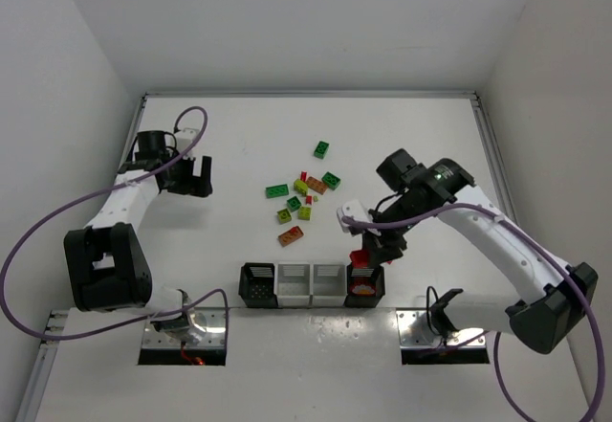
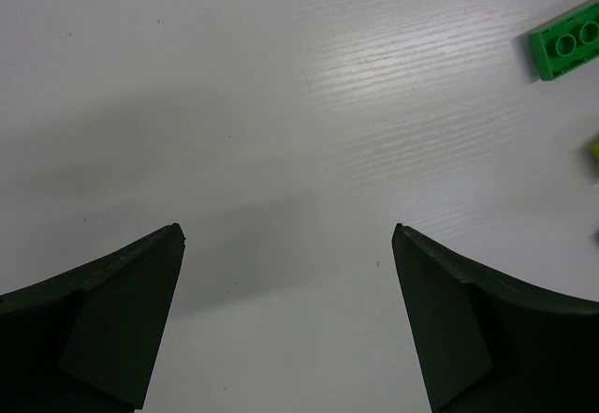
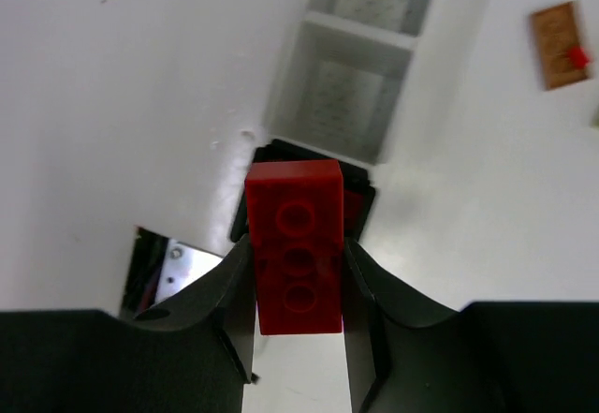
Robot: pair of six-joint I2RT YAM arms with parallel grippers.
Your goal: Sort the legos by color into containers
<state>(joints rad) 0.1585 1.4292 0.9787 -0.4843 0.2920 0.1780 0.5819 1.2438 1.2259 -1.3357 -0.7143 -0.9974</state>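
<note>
- R gripper (image 1: 367,252): clamped on red brick (image 3: 295,244), held just above the right-end black bin (image 1: 382,288) of the near row.
- L gripper (image 2: 288,230): jaws wide, nothing btwn them, over table (image 2: 281,76) at far left.
- Loose legos (image 1: 304,197): scattered mid-table, beyond the bins.

Red brick (image 3: 293,198), underside showing, clamped in R pincer (image 3: 297,242), over end black bin (image 1: 364,301); white bins (image 1: 311,283) in row to pincer's left; loose legos (image 1: 301,202) scattered beyond, apart.
</note>
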